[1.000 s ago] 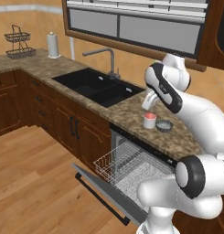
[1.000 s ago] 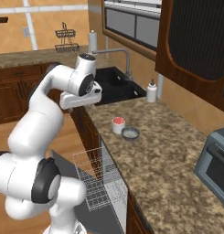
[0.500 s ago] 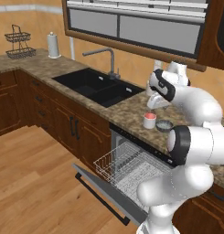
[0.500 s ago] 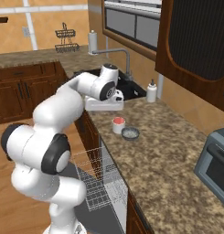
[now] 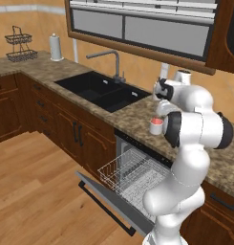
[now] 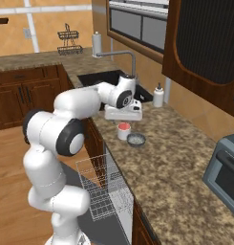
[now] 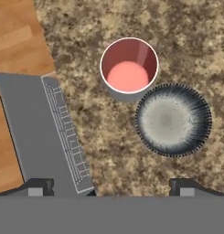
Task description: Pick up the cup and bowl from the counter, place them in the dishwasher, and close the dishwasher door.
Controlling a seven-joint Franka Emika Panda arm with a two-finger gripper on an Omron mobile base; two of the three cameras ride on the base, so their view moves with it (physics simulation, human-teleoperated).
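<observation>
The cup [image 7: 129, 66] stands upright on the bench [image 7: 191, 41], straight below the end effector [image 7: 111, 185], with the bowl [image 7: 173, 119] just beside it, apparently not touching. The end effector hovers above both, spread wide and holding nothing; only its tips show in the hand view. In the left base view the arm hides the bowl but hardly any of the cup. The dishwasher door [image 7: 33, 132] lies open beside the bench, its rack [image 5: 130, 174] partly behind the arm.
</observation>
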